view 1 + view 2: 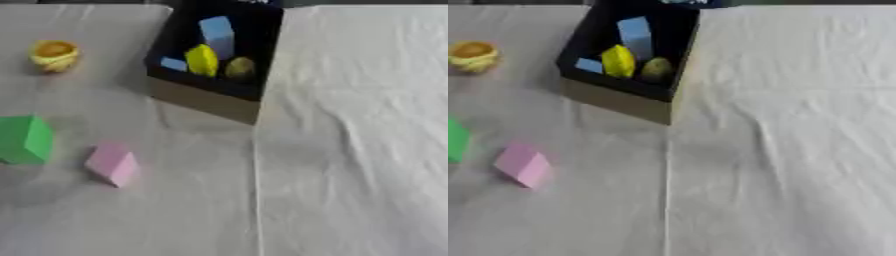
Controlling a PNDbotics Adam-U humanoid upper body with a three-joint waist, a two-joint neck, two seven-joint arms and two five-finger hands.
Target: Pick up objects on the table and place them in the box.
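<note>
Left eye view:
- Nearest to us lies a pink block with slanted faces [112, 164], tipped on the white cloth-covered table [350, 150], at the near left.
- Just to its left and slightly farther, apart from it, we see a green cube-like block [24, 139] against the left edge.
- At the far left sits a small yellow cup-shaped object with an orange inside [54, 55], well apart from both blocks.
- Far and centre stands an open box with a black interior and tan cardboard outer wall [206, 102], turned askew.
- Inside it we make out a tall light-blue block [217, 36], a yellow rounded object [201, 60], an olive-coloured rounded object [240, 68] just right of the yellow one, and a small blue piece [173, 64] at the left.
- A seam in the cloth runs from the box's near corner towards us.

Right eye view:
- We see the same layout shifted left; the green block is cut by the left edge, showing only a sliver.
- Neither of our hands shows in either view, so we cannot tell how the fingers are set.
</note>
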